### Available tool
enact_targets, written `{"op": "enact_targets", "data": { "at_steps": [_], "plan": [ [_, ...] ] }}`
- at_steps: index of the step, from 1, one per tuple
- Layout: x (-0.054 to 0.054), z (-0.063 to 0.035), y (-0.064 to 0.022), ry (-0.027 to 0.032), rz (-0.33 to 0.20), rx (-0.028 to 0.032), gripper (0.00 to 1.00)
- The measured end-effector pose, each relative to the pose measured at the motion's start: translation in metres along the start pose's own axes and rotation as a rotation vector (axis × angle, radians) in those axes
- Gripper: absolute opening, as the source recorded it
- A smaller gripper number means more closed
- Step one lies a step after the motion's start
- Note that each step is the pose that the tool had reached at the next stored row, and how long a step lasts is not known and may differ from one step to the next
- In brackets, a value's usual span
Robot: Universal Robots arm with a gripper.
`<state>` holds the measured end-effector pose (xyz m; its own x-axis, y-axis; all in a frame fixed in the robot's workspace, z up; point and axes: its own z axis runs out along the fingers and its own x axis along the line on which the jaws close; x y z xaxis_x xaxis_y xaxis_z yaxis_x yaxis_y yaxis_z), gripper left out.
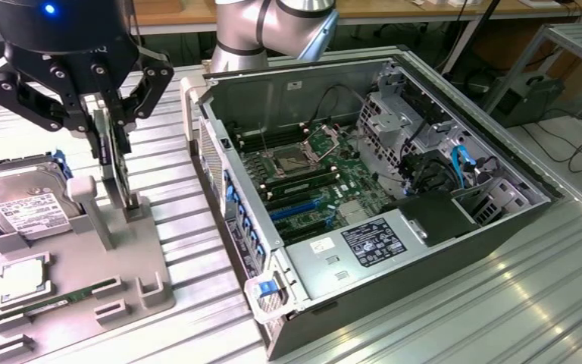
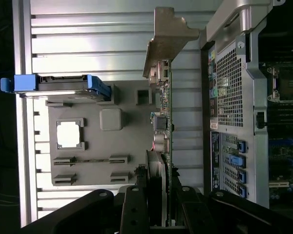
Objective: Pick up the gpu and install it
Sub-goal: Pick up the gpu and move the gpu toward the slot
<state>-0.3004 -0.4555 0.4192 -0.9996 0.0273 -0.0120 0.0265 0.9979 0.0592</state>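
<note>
Gripper [image 1: 110,142] clenched on the gpu [image 1: 119,171], gripping the thin card from both faces as it stands upright and edge-on over the grey fixture plate [image 1: 79,265] at the exterior view's left. The card's lower edge meets the plate's raised post, but it cannot be told whether it rests there or hangs just clear.

In the wrist view the fingers [image 2: 132,214] close on the card near its fan. The silver bracket [image 2: 168,36] at the far end is free of them.

A strip of bare slatted table [image 1: 170,148] separates the plate from the rear wall of the open computer case [image 1: 392,189]. In the wrist view the bracket end lies close to that wall's corner.

The case lies on its side with the panel off, so the motherboard [image 1: 306,178] is open from above. It is hemmed in by the drive cage [image 1: 397,121], cables and a black duct [image 1: 438,216] on the exterior view's right.

1 hard drive [image 1: 23,201] in a blue carrier leans just beside the gpu, on the side away from the case. 1 memory stick [image 1: 64,301] lies in its slot near the plate's front edge. The arm [image 1: 266,30] rises behind the case.
</note>
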Motion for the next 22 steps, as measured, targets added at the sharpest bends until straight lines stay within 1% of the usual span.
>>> {"op": "enact_targets", "data": {
  "at_steps": [7,22],
  "plan": [
    [-0.0001,-0.01,0.0006,0.0,0.0,0.0001,0.28],
    [-0.0002,-0.0105,0.0007,-0.0005,0.0,0.0002,0.28]
  ]
}}
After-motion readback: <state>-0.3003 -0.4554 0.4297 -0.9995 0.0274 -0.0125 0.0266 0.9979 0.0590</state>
